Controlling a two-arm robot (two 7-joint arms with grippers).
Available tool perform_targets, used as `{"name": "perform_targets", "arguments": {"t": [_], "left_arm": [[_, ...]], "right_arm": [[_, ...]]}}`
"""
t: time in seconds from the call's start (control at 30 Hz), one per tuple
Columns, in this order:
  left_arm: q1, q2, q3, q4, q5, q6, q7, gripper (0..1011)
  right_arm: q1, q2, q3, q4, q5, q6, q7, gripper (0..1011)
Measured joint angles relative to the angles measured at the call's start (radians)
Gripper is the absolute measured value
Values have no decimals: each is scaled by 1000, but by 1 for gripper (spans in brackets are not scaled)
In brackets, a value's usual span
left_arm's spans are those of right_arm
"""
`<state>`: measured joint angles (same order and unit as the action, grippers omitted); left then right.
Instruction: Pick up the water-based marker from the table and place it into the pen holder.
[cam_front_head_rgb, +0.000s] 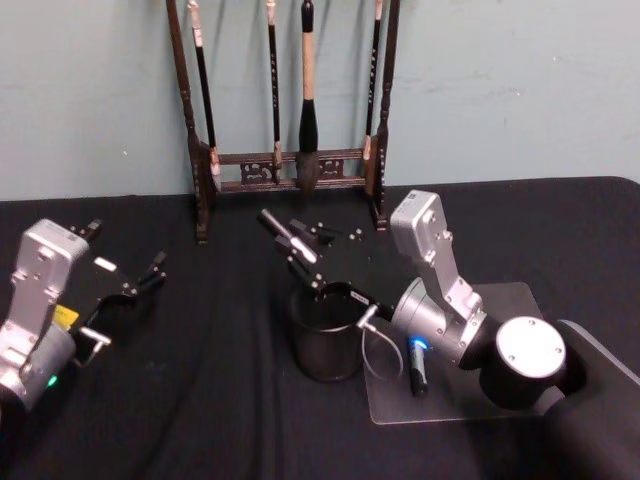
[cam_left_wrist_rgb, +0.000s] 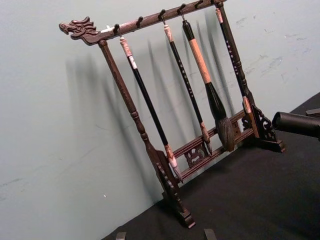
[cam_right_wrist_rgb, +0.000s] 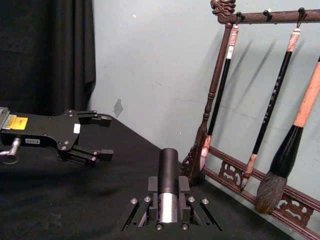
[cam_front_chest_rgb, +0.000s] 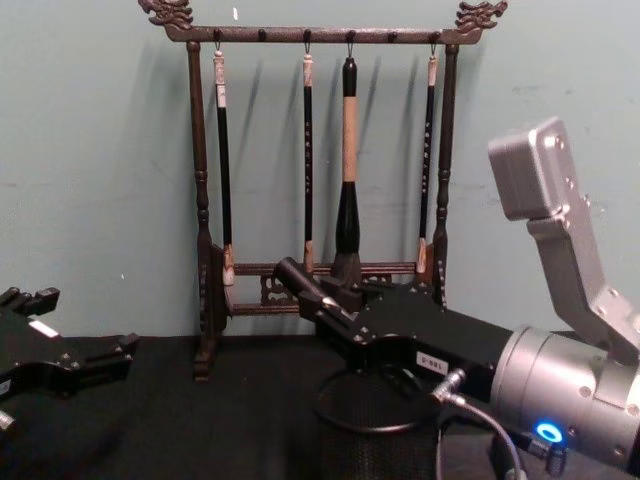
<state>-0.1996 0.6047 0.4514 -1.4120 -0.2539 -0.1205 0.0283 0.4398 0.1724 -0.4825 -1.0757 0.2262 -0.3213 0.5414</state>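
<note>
One marker to worry about here: the water-based marker (cam_right_wrist_rgb: 168, 170) is off the bench (cam_front_head_rgb: 200, 410) and clamped in the right gripper (cam_front_head_rgb: 303, 256), black cap sticking out past the fingers and the silver barrel pinched between them. It's tilted, cap end up and leaning off toward the robot's left, low end pointing down toward the pen holder (cam_front_head_rgb: 322, 358). From the head view that low end looks like it sits over the far-left part of the rim, not over the middle of the opening, and from the chest view the whole thing hangs just above the cup. So my take on doing this step well: slide the gripper a bit so the low end is over the centre of the mouth, then tip the marker closer to upright before going down. Get the end below the rim before letting go, otherwise I'd bet it clips the rim and bounces out onto the bench. Go slow too, since a mesh cup like that is probably light and a sideways nudge from the fingers could shove or tip it. The brush rack (cam_front_chest_rgb: 200, 200) stands close behind, so don't swing the cap end back into it. The left gripper (cam_front_head_rgb: 135, 290) sits well off to the side with its fingers spread, holding nothing.
</note>
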Motion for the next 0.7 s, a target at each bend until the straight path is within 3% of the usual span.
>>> {"name": "perform_targets", "arguments": {"t": [0.7], "left_arm": [[0,0,0,0,0,0,0,1009]], "right_arm": [[3,-1,0,4,-3,-2,-2,239]]}}
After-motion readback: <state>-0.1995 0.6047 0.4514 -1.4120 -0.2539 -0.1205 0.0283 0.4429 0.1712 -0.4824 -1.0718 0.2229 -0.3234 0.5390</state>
